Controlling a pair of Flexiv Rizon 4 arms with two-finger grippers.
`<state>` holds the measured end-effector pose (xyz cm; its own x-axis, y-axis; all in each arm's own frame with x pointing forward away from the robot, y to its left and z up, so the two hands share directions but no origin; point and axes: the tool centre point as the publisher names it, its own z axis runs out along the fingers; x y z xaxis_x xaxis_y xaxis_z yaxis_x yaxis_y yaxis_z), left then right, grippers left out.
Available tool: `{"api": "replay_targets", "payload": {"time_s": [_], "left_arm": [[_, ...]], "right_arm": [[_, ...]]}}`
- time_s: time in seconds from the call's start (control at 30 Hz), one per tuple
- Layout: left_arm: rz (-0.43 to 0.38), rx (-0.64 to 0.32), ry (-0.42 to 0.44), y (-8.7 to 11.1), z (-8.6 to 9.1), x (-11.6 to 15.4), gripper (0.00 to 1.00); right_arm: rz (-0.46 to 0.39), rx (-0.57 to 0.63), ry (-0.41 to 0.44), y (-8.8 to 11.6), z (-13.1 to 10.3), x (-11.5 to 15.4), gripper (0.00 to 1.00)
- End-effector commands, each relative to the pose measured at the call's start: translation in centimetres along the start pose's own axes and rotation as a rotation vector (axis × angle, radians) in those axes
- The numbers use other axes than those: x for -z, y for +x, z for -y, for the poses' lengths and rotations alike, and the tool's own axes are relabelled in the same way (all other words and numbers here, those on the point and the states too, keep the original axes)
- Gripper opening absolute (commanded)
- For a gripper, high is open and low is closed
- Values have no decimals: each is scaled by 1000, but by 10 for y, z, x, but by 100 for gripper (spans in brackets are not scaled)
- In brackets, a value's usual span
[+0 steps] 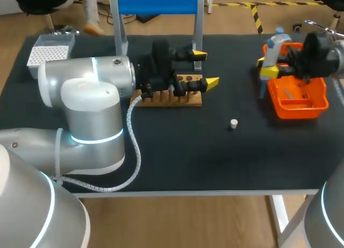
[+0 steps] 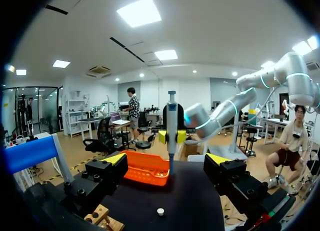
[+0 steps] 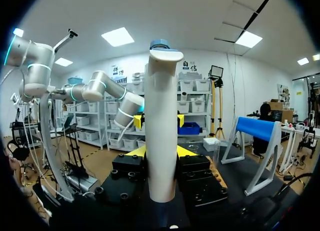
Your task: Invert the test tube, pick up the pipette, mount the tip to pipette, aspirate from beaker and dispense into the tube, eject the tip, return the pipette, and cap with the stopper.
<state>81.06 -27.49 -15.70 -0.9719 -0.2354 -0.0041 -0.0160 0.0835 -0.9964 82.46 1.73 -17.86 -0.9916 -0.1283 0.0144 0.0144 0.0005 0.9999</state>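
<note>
My right gripper (image 1: 269, 66) is shut on the white pipette (image 1: 275, 46) and holds it upright above the orange bin (image 1: 317, 103) at the table's right. In the right wrist view the pipette (image 3: 161, 126) stands between the yellow-tipped fingers of that gripper (image 3: 161, 152). My left gripper (image 1: 206, 68) is open and empty, hovering over the wooden rack (image 1: 161, 99) at mid-table. From the left wrist, that gripper (image 2: 166, 161) faces the pipette (image 2: 171, 121) and the bin (image 2: 145, 168). A small white stopper (image 1: 233, 123) lies on the mat between rack and bin. I cannot make out the test tube.
A white tip box (image 1: 51, 52) sits at the back left corner. The blue-topped pipette stand (image 1: 156, 4) rises at the back middle, behind the rack. My left arm's big grey body covers the table's front left.
</note>
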Motion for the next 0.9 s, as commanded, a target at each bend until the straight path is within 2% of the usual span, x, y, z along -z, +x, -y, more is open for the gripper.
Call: {"api": "replay_targets", "payload": {"time_s": [0.03,0.43,0.9], "left_arm": [[3,1,0,1,0,0,100],[3,1,0,1,0,0,100],[3,1,0,1,0,0,100]], "right_arm": [[17,0,5,5,3,-31,0],[-3,2,0,21,15,-79,0],[11,20,-35,19,16,-112,0]]}}
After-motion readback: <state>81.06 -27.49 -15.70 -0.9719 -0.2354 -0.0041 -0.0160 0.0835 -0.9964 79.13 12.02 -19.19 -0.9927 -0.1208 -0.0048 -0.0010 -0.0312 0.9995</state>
